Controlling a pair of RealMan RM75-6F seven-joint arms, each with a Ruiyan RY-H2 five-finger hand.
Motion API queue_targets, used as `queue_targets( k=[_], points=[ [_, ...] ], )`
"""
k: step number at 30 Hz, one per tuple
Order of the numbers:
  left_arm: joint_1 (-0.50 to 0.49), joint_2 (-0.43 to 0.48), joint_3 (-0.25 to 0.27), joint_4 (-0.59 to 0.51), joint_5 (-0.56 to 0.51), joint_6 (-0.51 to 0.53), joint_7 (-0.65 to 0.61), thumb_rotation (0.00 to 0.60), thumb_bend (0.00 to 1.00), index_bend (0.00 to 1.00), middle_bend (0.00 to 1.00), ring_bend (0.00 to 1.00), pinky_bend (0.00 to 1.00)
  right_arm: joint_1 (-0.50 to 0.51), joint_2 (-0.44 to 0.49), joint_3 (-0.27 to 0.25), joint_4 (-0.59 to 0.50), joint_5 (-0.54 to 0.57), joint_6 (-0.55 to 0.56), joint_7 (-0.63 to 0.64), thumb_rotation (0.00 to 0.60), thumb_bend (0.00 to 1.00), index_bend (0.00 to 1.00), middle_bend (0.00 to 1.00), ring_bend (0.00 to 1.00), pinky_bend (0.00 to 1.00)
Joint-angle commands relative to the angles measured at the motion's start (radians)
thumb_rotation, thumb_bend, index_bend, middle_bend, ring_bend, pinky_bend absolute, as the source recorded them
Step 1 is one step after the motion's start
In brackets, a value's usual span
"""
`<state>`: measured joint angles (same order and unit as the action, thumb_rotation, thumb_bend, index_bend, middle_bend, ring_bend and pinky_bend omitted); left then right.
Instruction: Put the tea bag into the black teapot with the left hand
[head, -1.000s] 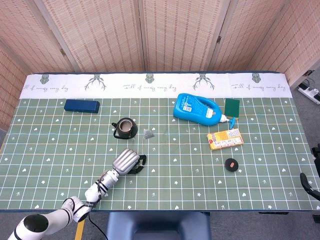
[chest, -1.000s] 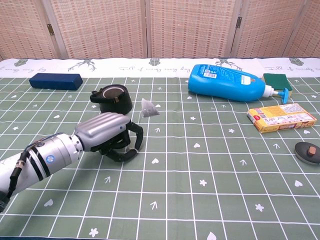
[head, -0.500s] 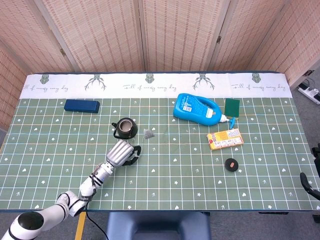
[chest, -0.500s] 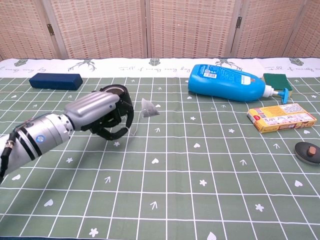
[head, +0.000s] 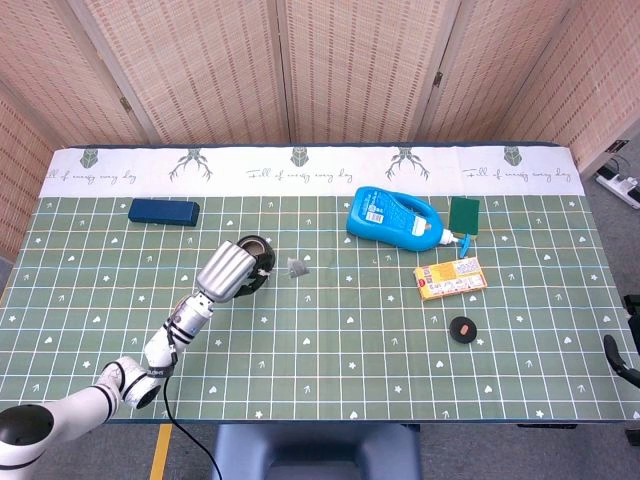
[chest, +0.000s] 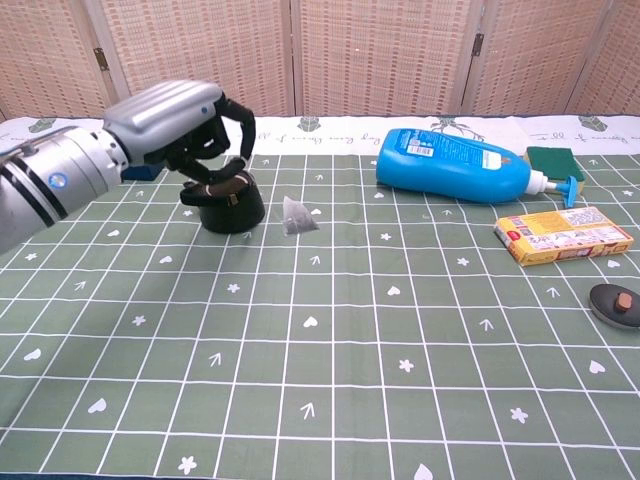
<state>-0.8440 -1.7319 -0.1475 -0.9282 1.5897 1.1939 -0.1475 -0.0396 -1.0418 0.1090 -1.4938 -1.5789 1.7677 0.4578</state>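
the left hand (chest: 175, 125) hangs right above the black teapot (chest: 230, 208), with its dark fingers (chest: 222, 148) curled down over the pot's open top. the tea bag (chest: 298, 216) is not in the pot. it lies on the green table cloth (chest: 400, 330), just to the right of the fingers and just beside the pot, not touching it as far as i can see.

so the main job is not done yet. the bag sits low on the cloth while the hand is up high over the pot. the fingers are curled in close together. i cannot tell for sure if they pinch the bag's thin string or nothing at all, because the string is too thin to see here. from the head view the hand (head: 226, 271) hides most of the teapot (head: 258, 262), and the bag (head: 297, 266) shows as a small grey shape to the right of it.

the bag looks like a little pyramid. its tip points up and a bit toward the fingers, and its flat bottom rests on the cloth. it is about as tall as it is wide, so it has no clear long side.

what is left, i think: get the bag up, bring it over the pot's mouth, and drop it in.

the right hand is not seen clearly in either view.
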Motion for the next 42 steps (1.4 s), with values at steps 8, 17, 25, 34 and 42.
queue_targets(
  k=[8,17,25,34,42],
  points=[
    [-0.059,0.064,-0.058,-0.072,-0.019,-0.008,0.056,0.6,0.58,0.63,1.0,0.98,1.0,0.003,-0.001,0.018,-0.008,0.035,-0.022,-0.005,0.6,0.42,0.0,0.0,0.0,0.0],
    [-0.108,0.125,-0.099,-0.096,-0.045,-0.045,0.057,0.6,0.58,0.63,1.0,0.98,1.0,0.007,-0.006,0.025,-0.025,0.048,-0.038,-0.042,0.6,0.42,0.0,0.0,0.0,0.0],
    [-0.127,0.185,-0.114,-0.092,-0.063,-0.063,0.023,0.6,0.58,0.63,1.0,0.97,1.0,0.015,-0.007,0.038,-0.033,0.08,-0.069,-0.055,0.6,0.42,0.0,0.0,0.0,0.0],
    [-0.119,0.206,-0.096,-0.04,-0.082,-0.079,-0.04,0.6,0.58,0.63,1.0,0.97,1.0,0.029,-0.007,0.043,-0.039,0.093,-0.104,-0.073,0.6,0.42,0.0,0.0,0.0,0.0],
    [-0.121,0.176,-0.052,0.049,-0.066,-0.1,-0.116,0.6,0.58,0.63,1.0,0.97,1.0,0.038,-0.013,0.048,-0.048,0.103,-0.121,-0.106,0.6,0.42,0.0,0.0,0.0,0.0]
  ],
)
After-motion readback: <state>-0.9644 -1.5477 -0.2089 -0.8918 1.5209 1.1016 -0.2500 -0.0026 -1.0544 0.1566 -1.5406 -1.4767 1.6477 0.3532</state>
